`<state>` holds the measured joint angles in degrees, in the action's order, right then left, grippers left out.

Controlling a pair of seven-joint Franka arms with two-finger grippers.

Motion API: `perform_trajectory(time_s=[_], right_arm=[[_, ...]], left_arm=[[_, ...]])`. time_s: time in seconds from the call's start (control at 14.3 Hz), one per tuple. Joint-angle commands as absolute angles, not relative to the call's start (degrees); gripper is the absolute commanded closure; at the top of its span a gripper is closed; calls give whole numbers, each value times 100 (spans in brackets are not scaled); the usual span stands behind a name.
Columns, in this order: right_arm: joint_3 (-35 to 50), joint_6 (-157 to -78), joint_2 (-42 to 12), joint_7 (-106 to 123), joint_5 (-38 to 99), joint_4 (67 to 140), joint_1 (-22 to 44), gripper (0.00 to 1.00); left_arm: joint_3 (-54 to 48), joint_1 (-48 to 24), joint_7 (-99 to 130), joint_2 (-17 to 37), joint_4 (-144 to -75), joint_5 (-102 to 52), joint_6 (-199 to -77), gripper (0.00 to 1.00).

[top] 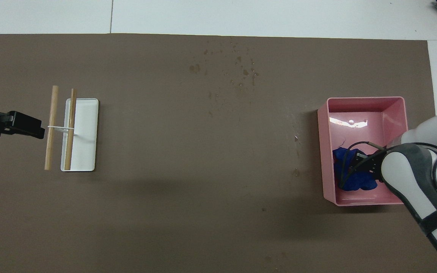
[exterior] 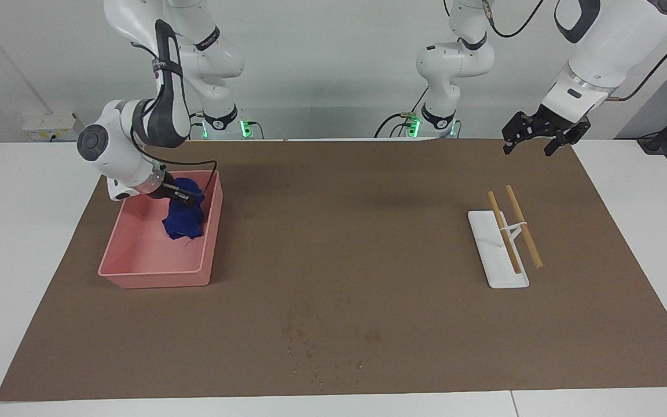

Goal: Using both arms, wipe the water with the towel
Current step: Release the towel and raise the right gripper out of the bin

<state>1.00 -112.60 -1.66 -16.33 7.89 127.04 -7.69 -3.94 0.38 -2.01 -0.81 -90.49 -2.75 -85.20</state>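
Right claw (exterior: 186, 198): black two-finger claw, opening to release the small royal-blue cloth towel (exterior: 183, 220). It sits low inside the shallow pink plastic tray (exterior: 136, 272), at the tray end nearer the robots. The towel is bunched at its fingers, with the lower folds at or near the tray floor; contact cannot be told. In the overhead view the right claw (top: 364, 162) and towel (top: 349, 178) are partly covered by the white arm's wrist.

Pink tray (top: 362, 102): rectangular, on the brown mat (exterior: 345, 231) toward the right arm's end of the desk (exterior: 26, 231).

Water (exterior: 325, 347): faint damp blotch with scattered dark specks on the mat, close to the desk edge farthest from the robots, about midway between the two ends. It lies well apart from the tray and towel. Also shown in the overhead view (top: 233, 68).

Left claw (exterior: 542, 132): black, fingers spread, holding nothing, raised over the middle of the mat's left-arm end. The arm waits. Overhead position (top: 23, 125).

White rectangular rack with two wooden sticks (exterior: 507, 243): on the mat toward the left arm's end of the desk, under no claw. Overhead position (top: 78, 134).
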Motion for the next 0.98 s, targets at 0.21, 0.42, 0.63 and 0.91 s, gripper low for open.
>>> perform_trajectory(time_s=[0.21,0.42,0.63,0.91], right_arm=[[158,-10820,79,-1547,449,12069,-782,0],[167,-10601,368,-1512,186,11691,-493,0],[167,-10170,413,-1362,-44,10980,-220,0],[158,-9914,352,-907,-53,10039,-290,0]], left_arm=[[-413,88,-264,-167,-9176,-299,-8587,0],[-413,88,-264,-167,-9176,-299,-8587,0],[-413,88,-264,-167,-9176,-299,-8587,0],[-413,88,-264,-167,-9176,-299,-8587,0]])
